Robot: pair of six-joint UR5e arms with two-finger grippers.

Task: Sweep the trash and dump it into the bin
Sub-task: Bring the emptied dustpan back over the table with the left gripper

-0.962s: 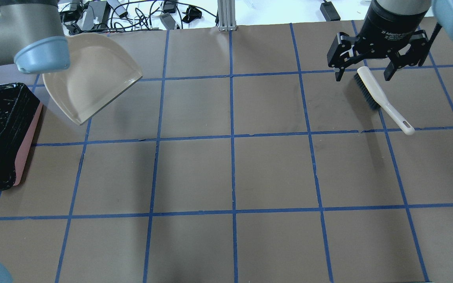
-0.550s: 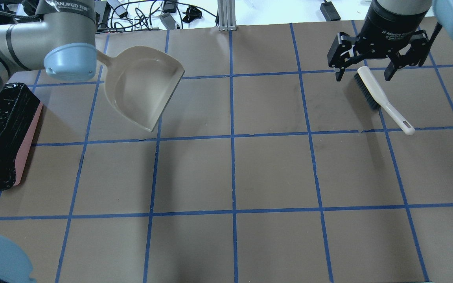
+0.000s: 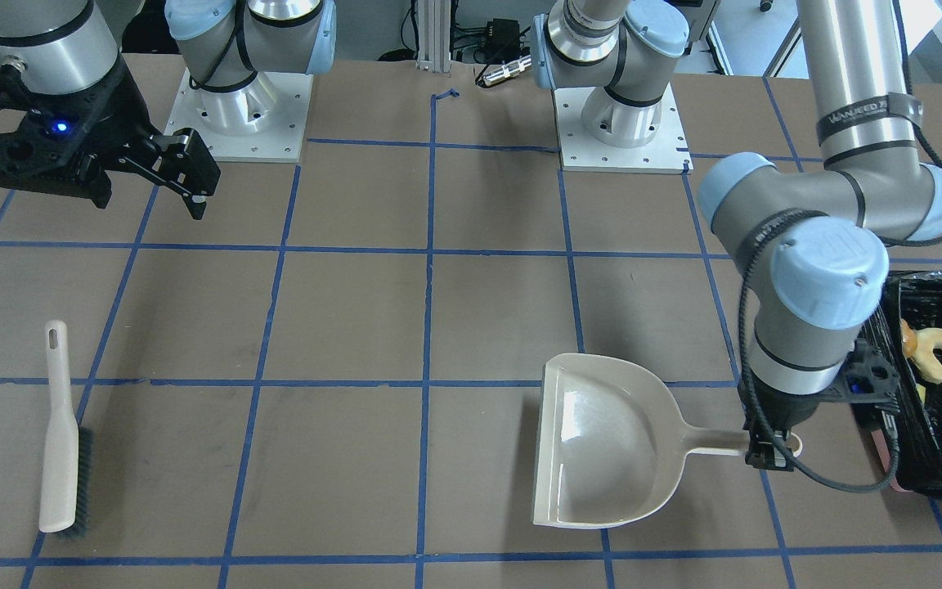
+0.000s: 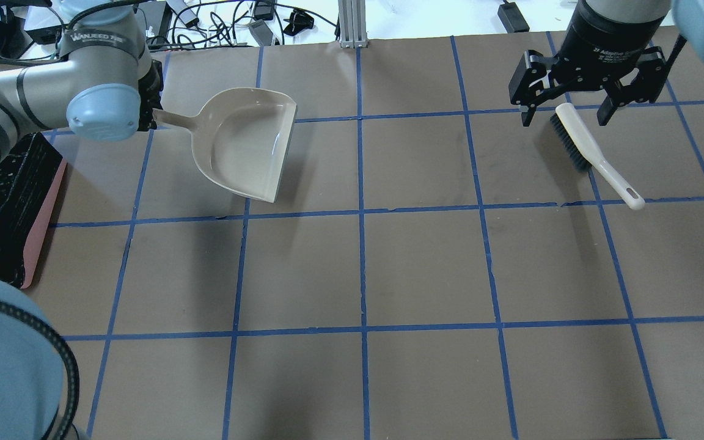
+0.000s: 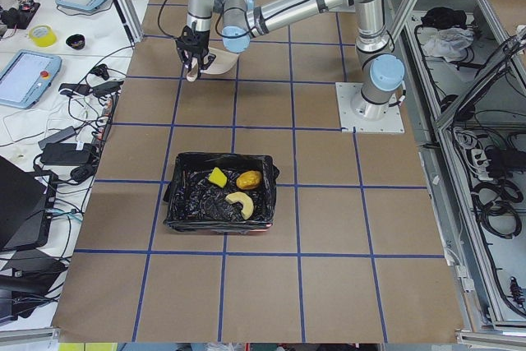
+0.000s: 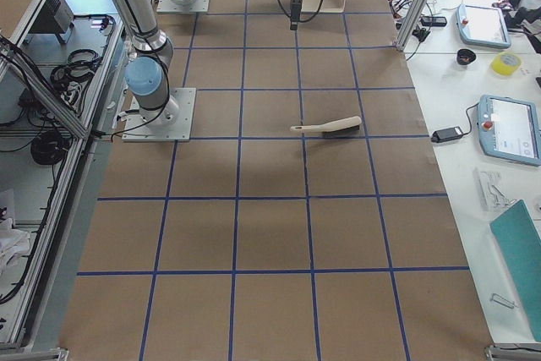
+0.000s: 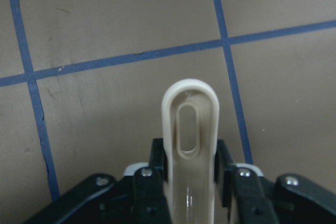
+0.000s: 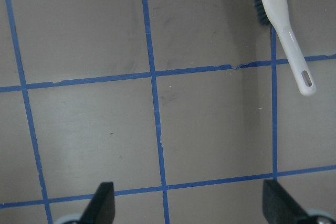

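The three trash pieces lie inside the bin [image 5: 182,213]: the amber oval [image 5: 249,179], the cream crescent [image 5: 241,203] and the yellow wedge [image 5: 217,177]. The pink bin with its black bag stands at the table's left edge [image 4: 39,226]. My left gripper [image 4: 153,116] is shut on the handle of the beige dustpan [image 4: 245,143] [image 3: 602,442], seen close in the left wrist view [image 7: 190,182]. The pan is empty and low over the table, right of the bin. My right gripper [image 4: 564,119] is open and empty above the brush [image 4: 590,153].
The white-handled brush [image 3: 58,442] lies flat on the table at the far right, bristles sideways. Cables and power bricks [image 4: 144,21] lie beyond the table's far edge. The two arm bases [image 3: 618,114] stand on white plates on the robot's side.
My left arm has carried the dustpan to the right, away from the bin, and turned its mouth toward the table's middle. The right gripper and the brush have not moved.
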